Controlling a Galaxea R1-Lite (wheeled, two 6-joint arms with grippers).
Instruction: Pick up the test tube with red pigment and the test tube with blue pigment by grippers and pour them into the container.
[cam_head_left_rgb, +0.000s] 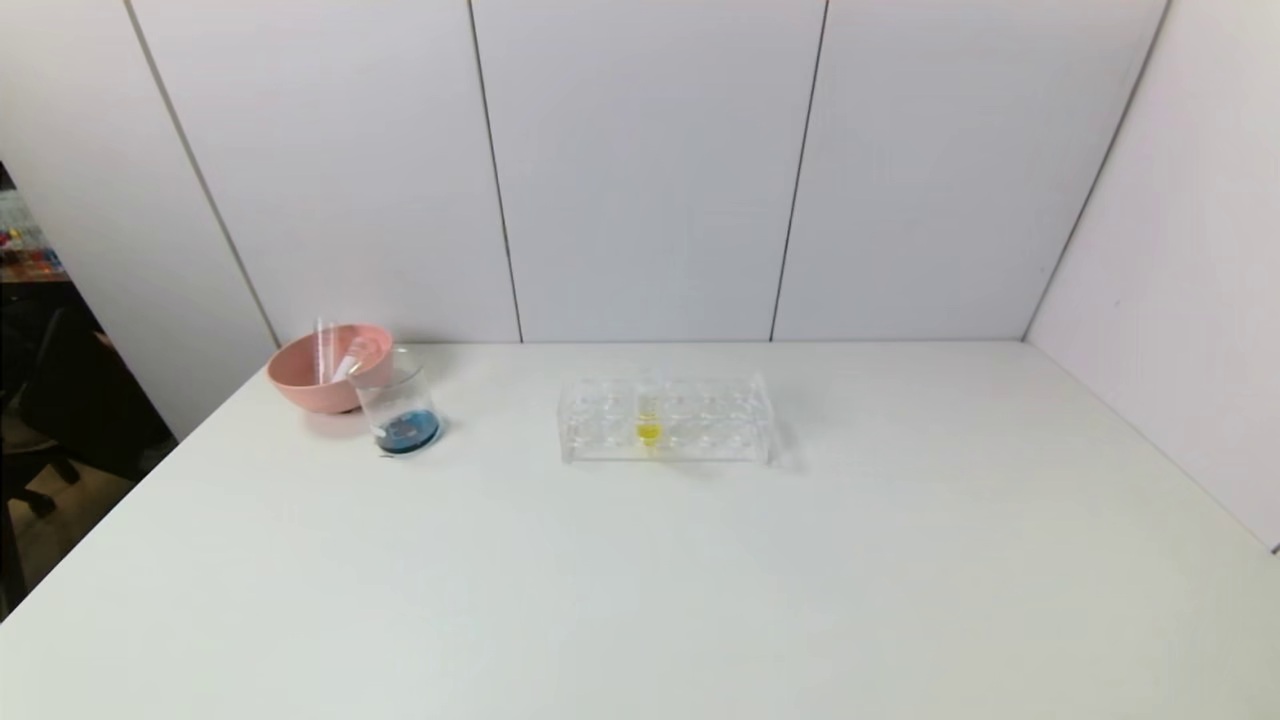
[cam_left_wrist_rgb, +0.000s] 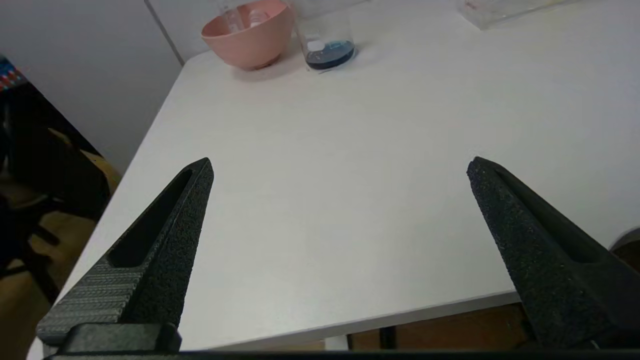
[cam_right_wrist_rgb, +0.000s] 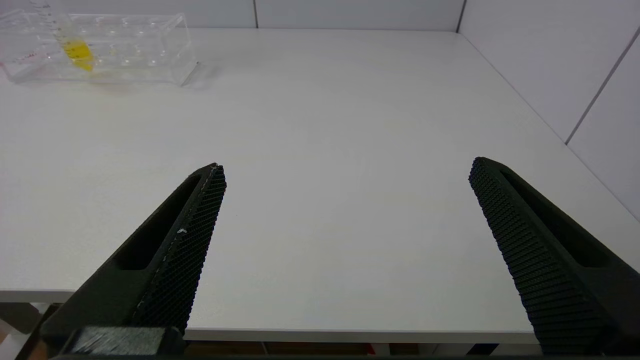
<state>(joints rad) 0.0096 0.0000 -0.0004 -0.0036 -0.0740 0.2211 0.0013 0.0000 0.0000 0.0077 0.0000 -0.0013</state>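
The left gripper (cam_left_wrist_rgb: 340, 167), two black wedge-shaped fingers with a grainy surface, hangs spread wide and empty at the desk's near left edge. The right gripper (cam_right_wrist_rgb: 347, 167), its fingers ribbed with fine mesh, is likewise spread and empty at the near right edge. On the smooth white desk (cam_head_left_rgb: 700, 580), near the far left corner, the clear straight-walled glass container (cam_head_left_rgb: 398, 408) holds dark blue liquid, just beside a round pink bowl (cam_head_left_rgb: 320, 375) with two clear tubes (cam_head_left_rgb: 345, 358) inside. A transparent plastic rack (cam_head_left_rgb: 665, 420) near the far edge's middle carries one yellow-liquid tube (cam_head_left_rgb: 648, 415).

Pink bowl (cam_head_left_rgb: 325, 372); dark blue liquid in clear container (cam_head_left_rgb: 399, 408); yellow liquid tube (cam_head_left_rgb: 648, 420); white table (cam_head_left_rgb: 700, 580).
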